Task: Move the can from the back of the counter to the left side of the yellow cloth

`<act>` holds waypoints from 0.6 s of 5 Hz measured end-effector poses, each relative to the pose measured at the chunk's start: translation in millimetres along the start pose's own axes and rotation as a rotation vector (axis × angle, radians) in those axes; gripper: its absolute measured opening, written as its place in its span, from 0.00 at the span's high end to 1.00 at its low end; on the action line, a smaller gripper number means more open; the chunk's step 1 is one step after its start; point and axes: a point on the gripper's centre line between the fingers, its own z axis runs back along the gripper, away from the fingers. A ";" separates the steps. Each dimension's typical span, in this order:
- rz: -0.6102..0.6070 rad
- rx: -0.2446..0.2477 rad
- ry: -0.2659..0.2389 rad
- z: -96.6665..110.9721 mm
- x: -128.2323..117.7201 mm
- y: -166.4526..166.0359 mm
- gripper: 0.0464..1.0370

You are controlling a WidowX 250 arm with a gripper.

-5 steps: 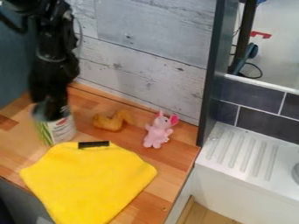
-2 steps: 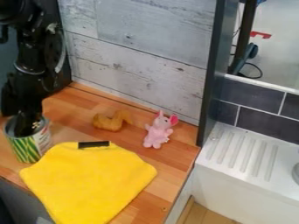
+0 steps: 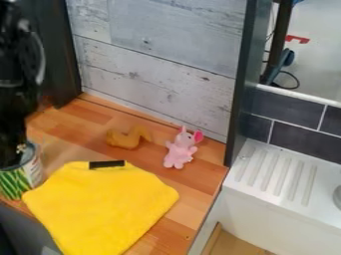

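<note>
Handling the round green-and-white metal can (image 3: pixel 19 180) looks like my step. My black gripper (image 3: pixel 10 158) is in its top; I can't tell how open, or if it grips. The can is near the wooden counter's (image 3: pixel 77 130) front edge, by 1 yellow cloth (image 3: pixel 100 206). Next calls for slow, level care.

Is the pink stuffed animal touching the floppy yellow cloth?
Apart. The camera view shows a bit of brown wooden counter between the pink stuffed animal and the yellow cloth.
</note>
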 end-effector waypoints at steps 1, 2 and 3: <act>0.019 -0.041 -0.107 32.7 -13.0 -6.3 0.04; 0.043 -0.020 -0.228 67.9 -27.4 -15.6 0.04; 0.008 -0.070 -0.253 78.7 -39.8 -36.1 0.04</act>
